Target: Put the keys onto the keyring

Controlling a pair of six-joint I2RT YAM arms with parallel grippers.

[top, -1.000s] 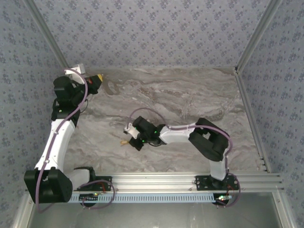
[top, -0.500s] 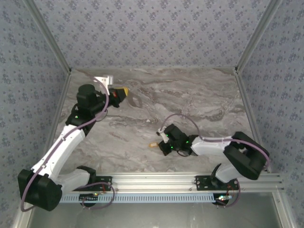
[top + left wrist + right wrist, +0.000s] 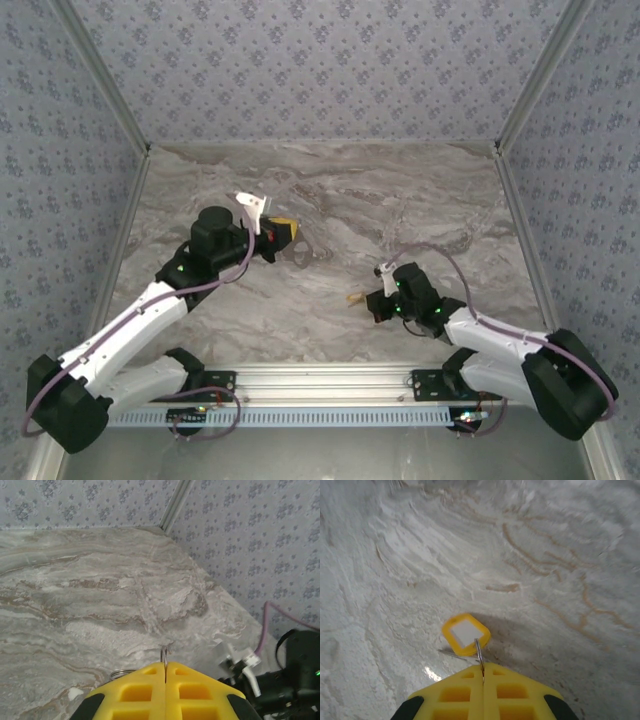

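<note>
The keyring (image 3: 165, 654) is a thin grey metal loop pinched edge-on between the yellow fingers of my left gripper (image 3: 165, 664), which is shut on it. Part of its coil (image 3: 121, 672) curves out to the left of the pads. From above, the left gripper (image 3: 284, 231) hovers over the table's left middle with the loop (image 3: 301, 249) hanging below its tip. My right gripper (image 3: 482, 666) is shut on a thin wire link that carries the key (image 3: 465, 632), which looks here like a small yellow piece with a white face, dangling just above the marble. The right gripper (image 3: 372, 300) sits right of centre, the key (image 3: 353, 297) at its left tip.
The marble-patterned tabletop (image 3: 400, 210) is boxed in by patterned walls with metal corner posts (image 3: 525, 95). The right arm's black wrist and cable (image 3: 280, 675) lie to the right of the left gripper. A rail (image 3: 330, 380) runs along the near edge.
The left gripper has carried the keyring from the back left corner toward the centre. The right gripper has swung rightward with the key. Both stayed shut.
</note>
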